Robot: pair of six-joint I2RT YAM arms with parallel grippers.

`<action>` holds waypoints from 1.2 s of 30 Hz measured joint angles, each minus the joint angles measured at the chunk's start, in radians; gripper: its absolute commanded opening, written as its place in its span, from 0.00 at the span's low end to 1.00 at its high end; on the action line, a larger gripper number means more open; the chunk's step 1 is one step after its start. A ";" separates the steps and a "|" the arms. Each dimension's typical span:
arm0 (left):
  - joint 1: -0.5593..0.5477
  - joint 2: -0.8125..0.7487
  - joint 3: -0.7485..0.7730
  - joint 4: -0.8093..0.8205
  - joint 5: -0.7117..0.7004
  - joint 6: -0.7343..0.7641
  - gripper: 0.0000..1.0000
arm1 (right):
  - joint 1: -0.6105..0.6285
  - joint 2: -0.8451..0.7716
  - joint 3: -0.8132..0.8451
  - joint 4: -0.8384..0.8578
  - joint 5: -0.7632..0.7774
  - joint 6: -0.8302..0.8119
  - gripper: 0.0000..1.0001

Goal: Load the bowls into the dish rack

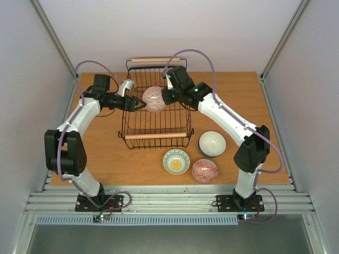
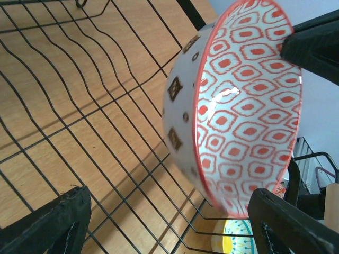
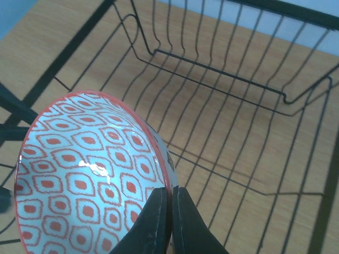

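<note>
**Your right gripper holds a red bowl on edge over the dish rack; your left gripper waits open beside it.**

In the top view, your right gripper has its two fingers pressed together on the rim of the red-patterned bowl, gripping it from the bowl's 3 o'clock side. The bowl is tilted up on edge above the wire floor of the dish rack, within the far half of the basket. Your left gripper sits just beside the bowl at its 9 o'clock, with its jaws spread wide and nothing between them. Three more bowls rest on the table at about 5 o'clock from the rack. They are a pale-inside bowl, a yellow-and-teal bowl and a second red bowl.
</note>
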 measured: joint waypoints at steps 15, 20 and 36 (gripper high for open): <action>-0.024 0.058 0.007 0.005 -0.074 -0.069 0.00 | 0.134 0.096 0.127 -0.025 0.051 -0.035 0.01; -0.028 0.058 0.006 0.009 -0.089 -0.075 0.01 | 0.132 0.100 0.127 -0.025 0.060 -0.035 0.07; -0.035 0.047 -0.070 0.070 0.129 -0.014 0.00 | 0.068 -0.223 -0.274 0.230 -0.197 -0.029 0.94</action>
